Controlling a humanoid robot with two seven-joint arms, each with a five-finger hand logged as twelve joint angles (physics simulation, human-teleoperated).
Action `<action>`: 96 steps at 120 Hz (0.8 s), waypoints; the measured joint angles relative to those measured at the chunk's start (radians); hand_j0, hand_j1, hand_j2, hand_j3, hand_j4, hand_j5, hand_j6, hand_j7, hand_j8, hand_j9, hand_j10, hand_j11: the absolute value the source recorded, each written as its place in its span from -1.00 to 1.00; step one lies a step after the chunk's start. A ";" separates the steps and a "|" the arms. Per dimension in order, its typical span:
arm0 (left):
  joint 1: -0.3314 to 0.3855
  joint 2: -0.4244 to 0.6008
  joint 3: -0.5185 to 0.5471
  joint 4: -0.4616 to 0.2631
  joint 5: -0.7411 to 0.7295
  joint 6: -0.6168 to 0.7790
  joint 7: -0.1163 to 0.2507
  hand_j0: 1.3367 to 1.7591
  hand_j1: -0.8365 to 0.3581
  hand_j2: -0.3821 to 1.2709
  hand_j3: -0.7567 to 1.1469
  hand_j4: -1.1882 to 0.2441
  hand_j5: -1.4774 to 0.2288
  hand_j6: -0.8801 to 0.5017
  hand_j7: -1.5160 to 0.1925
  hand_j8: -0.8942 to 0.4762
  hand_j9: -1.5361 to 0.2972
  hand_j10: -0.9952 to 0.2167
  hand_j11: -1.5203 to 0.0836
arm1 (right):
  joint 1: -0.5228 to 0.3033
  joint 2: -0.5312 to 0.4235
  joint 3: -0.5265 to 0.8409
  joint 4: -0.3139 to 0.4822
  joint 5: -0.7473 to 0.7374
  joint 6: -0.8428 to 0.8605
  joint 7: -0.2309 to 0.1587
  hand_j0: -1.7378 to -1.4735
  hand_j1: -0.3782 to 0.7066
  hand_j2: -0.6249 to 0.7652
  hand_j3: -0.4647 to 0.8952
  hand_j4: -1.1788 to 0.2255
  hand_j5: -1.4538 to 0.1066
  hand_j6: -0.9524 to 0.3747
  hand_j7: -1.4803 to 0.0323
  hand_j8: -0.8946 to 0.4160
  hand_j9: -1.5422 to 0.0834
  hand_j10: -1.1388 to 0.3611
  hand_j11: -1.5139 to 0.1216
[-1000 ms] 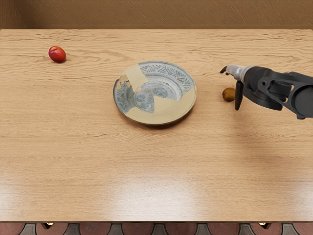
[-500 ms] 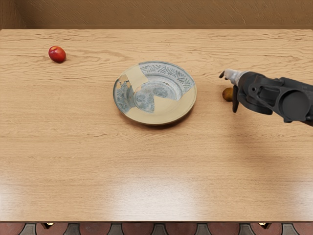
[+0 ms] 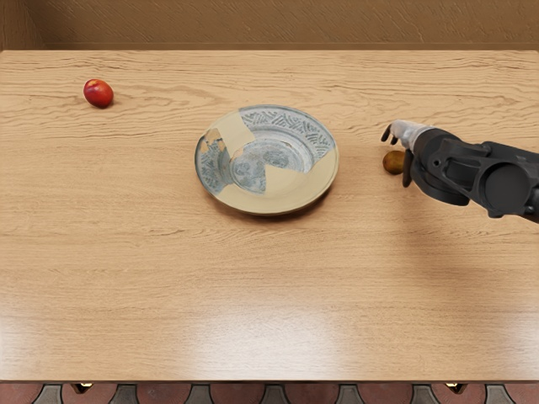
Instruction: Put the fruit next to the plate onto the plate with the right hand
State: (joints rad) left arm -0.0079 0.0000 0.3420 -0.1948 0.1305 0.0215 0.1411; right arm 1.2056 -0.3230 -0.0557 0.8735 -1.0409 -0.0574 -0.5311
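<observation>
Your right hand [image 3: 414,148] comes in from the table's [image 3: 253,286] right edge and sits nearer the far edge than the near one. Its fingers [image 3: 408,171] are loosely spread and hold nothing: one dark finger points down just beside the small brown fruit [image 3: 392,162], and a lighter fingertip shows above it. You cannot tell from this view whether the finger touches the fruit. The fruit rests on the wood just right of the plate [image 3: 324,177], apart from its rim. The patterned plate stands near the table's middle, toward the far edge. A red fruit [image 3: 98,93] lies by the far left corner, well apart from everything else.
</observation>
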 joint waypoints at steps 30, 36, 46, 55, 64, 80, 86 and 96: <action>-0.001 0.000 0.000 0.000 0.000 0.000 0.000 0.52 0.98 -0.54 -0.21 0.66 0.73 0.27 0.77 0.31 0.68 0.64 0.90 | -0.017 0.031 -0.001 -0.057 0.001 -0.019 0.025 -0.40 -0.18 -0.20 -0.32 0.18 0.29 -0.09 0.36 -0.17 0.34 0.05 0.30; -0.001 0.000 0.000 0.000 0.000 0.000 0.000 0.52 0.98 -0.54 -0.21 0.66 0.73 0.27 0.77 0.31 0.68 0.64 0.90 | -0.018 0.034 -0.001 -0.059 0.001 -0.021 0.026 -0.40 -0.15 -0.20 -0.32 0.16 0.26 -0.11 0.34 -0.19 0.32 0.04 0.28; -0.001 0.000 0.000 0.000 0.000 0.000 0.000 0.52 0.98 -0.54 -0.21 0.66 0.73 0.27 0.77 0.31 0.68 0.64 0.90 | -0.022 0.036 -0.001 -0.061 0.001 -0.023 0.026 -0.40 -0.10 -0.21 -0.32 0.13 0.22 -0.15 0.30 -0.22 0.28 0.00 0.24; -0.001 0.000 0.000 0.000 0.000 0.000 0.000 0.52 0.98 -0.54 -0.21 0.66 0.73 0.27 0.77 0.31 0.68 0.64 0.90 | -0.024 0.037 0.000 -0.062 0.001 -0.025 0.026 -0.40 -0.05 -0.21 -0.32 0.10 0.19 -0.18 0.26 -0.26 0.25 -0.01 0.21; -0.001 0.000 0.000 0.000 0.000 0.000 0.000 0.52 0.98 -0.54 -0.21 0.66 0.73 0.27 0.77 0.31 0.68 0.64 0.90 | -0.029 0.037 0.000 -0.063 0.000 -0.036 0.026 -0.40 -0.01 -0.22 -0.32 0.07 0.16 -0.21 0.23 -0.29 0.23 -0.03 0.18; -0.001 0.000 0.000 0.000 0.000 0.000 0.000 0.52 0.98 -0.54 -0.21 0.66 0.73 0.27 0.77 0.31 0.68 0.64 0.90 | -0.036 0.038 -0.002 -0.064 -0.001 -0.054 0.022 -0.40 0.08 -0.23 -0.32 0.00 0.10 -0.27 0.16 -0.36 0.16 -0.09 0.11; -0.001 0.000 0.000 0.000 0.000 0.000 0.000 0.52 0.98 -0.54 -0.21 0.66 0.73 0.27 0.77 0.31 0.68 0.64 0.90 | -0.038 0.038 -0.002 -0.064 -0.001 -0.059 0.021 -0.40 0.13 -0.24 -0.32 -0.04 0.06 -0.31 0.11 -0.40 0.12 -0.12 0.07; -0.001 0.000 0.000 0.000 0.000 0.000 0.000 0.52 0.98 -0.54 -0.21 0.66 0.73 0.27 0.77 0.31 0.68 0.64 0.90 | -0.041 0.038 -0.002 -0.064 0.000 -0.066 0.020 -0.39 0.19 -0.21 -0.32 -0.08 -0.02 -0.36 0.04 -0.41 0.05 -0.11 0.00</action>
State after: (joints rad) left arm -0.0090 0.0000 0.3419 -0.1948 0.1305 0.0215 0.1411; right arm 1.1649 -0.2854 -0.0574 0.8099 -1.0404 -0.1237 -0.5111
